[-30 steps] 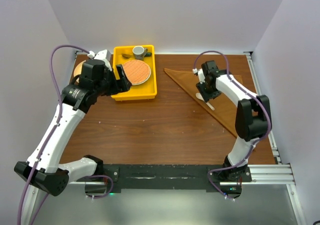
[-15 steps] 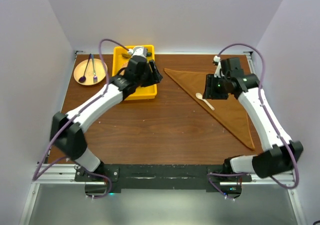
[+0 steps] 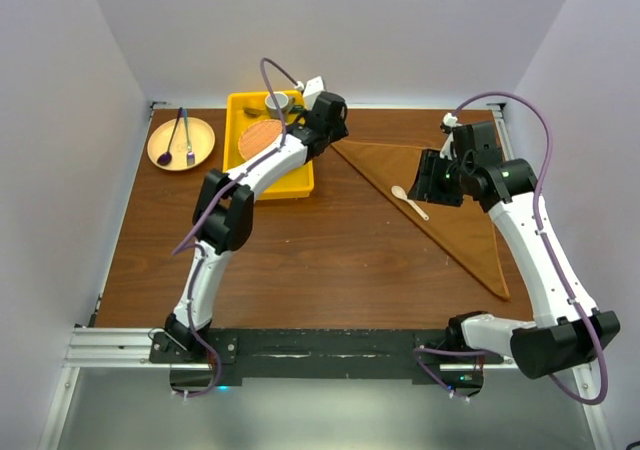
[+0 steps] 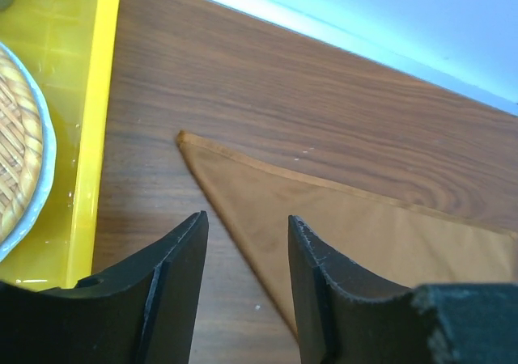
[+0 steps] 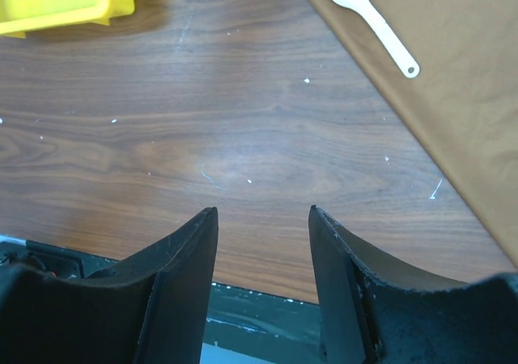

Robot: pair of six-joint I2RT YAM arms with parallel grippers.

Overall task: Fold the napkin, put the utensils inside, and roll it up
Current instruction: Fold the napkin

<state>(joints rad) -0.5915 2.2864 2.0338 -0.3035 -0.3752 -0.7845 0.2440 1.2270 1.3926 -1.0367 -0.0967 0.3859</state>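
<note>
The rust-brown napkin (image 3: 455,205) lies folded into a triangle on the right half of the table. The small cream spoon (image 3: 409,200) lies on it near its left folded edge, bowl to the upper left. My left gripper (image 3: 336,130) is open and empty, low over the napkin's left corner; in the left wrist view the jaws (image 4: 247,218) straddle the napkin's edge (image 4: 340,226). My right gripper (image 3: 432,176) is open and empty, just right of the spoon and above the cloth. The right wrist view shows the spoon (image 5: 368,20) on the napkin (image 5: 461,81), ahead of the gripper (image 5: 263,212).
A yellow tray (image 3: 305,175) at the back centre holds a round lattice-topped pie and a grey cup (image 3: 277,101). The tray wall (image 4: 95,137) is just left of my left gripper. A yellow plate (image 3: 180,142) with a purple spoon and a dark fork sits at the back left.
My left arm has swung right across the tray to the napkin's left corner. My right gripper has risen near the spoon.
</note>
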